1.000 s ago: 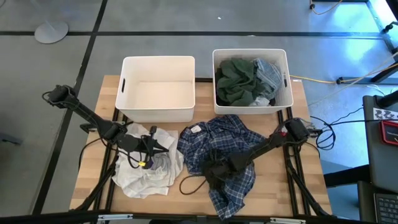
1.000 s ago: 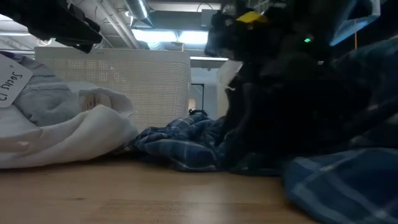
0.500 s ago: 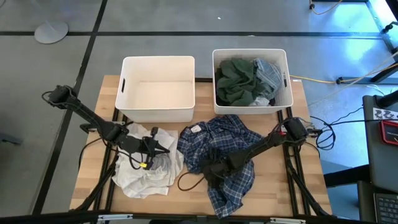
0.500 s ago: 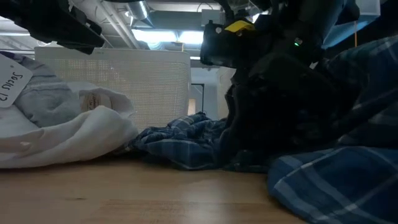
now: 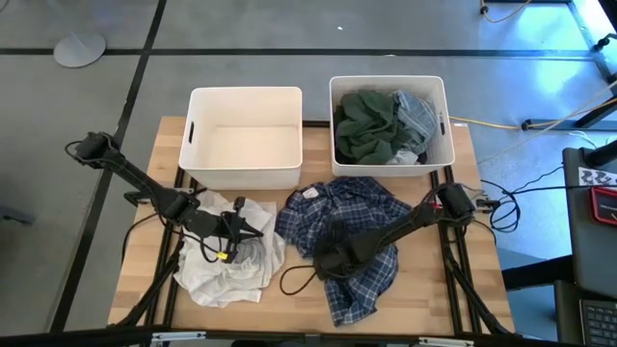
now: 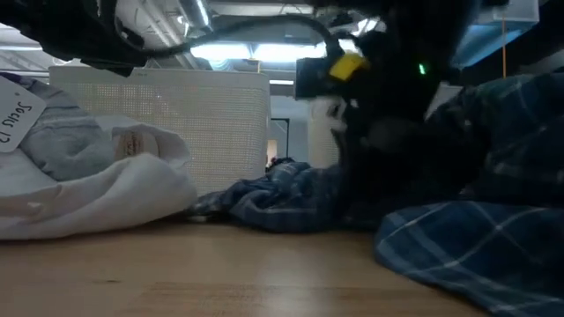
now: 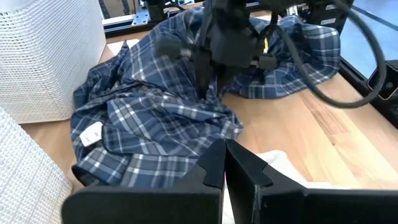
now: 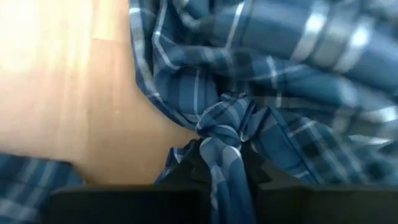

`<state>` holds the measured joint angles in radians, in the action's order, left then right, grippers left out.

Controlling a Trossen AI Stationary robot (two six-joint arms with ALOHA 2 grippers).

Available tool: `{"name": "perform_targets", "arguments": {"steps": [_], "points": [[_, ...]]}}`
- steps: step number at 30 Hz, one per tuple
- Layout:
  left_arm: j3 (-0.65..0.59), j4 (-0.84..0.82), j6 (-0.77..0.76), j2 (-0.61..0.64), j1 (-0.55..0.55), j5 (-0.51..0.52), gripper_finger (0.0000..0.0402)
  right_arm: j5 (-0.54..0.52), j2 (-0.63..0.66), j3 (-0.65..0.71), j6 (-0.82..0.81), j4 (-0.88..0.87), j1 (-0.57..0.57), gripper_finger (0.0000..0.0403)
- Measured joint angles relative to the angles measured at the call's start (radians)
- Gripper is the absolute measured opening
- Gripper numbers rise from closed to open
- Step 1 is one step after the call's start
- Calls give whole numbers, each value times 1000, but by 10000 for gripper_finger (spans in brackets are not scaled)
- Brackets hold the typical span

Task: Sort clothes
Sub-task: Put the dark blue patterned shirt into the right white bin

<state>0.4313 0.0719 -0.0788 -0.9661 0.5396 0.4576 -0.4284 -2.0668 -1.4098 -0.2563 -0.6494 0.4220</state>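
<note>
A navy-and-white plaid shirt (image 5: 349, 214) lies crumpled on the wooden table's middle and right. My right gripper (image 5: 326, 262) stands over its near part, shut on a bunch of its cloth. To its left lies a pile of white and pale grey clothes (image 5: 224, 272). My left gripper (image 5: 260, 228) hangs shut above that pile's far right part, and I cannot tell whether it touches the pile. In the left wrist view its fingers (image 7: 214, 163) point toward the plaid shirt (image 7: 155, 118). My right gripper pinches a gathered fold of the plaid shirt (image 8: 221, 149) between its two fingers, several layers bunched together. The fingers (image 7: 203, 74) come from above, pointing down. The rest of the shirt lies slack on the table around the hold.
Two white bins stand at the table's far edge. The left one (image 5: 196, 145) holds nothing that shows. The right one (image 5: 444, 145) holds dark green and pale clothes. A black cable loop (image 5: 292, 280) hangs in the air beside the right gripper.
My right gripper has gone down into the plaid shirt and taken hold of a fold. The shirt's cloth has been gathered toward the fingers, and its near left folds have drawn in toward the gripper.
</note>
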Motion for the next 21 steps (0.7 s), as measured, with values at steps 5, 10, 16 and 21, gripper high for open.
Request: {"name": "perform_targets", "arguments": {"steps": [5,10,16,21], "points": [[0,0,-1,0,0,0,1,-119,4,-156,4,-168,25,21],[0,0,-3,0,0,0,1,-232,5,-308,24,-294,50,13],[0,0,0,0,0,0,1,-399,7,-483,27,-413,74,25],[0,0,0,0,0,0,1,-571,7,-626,28,-518,91,16]]}}
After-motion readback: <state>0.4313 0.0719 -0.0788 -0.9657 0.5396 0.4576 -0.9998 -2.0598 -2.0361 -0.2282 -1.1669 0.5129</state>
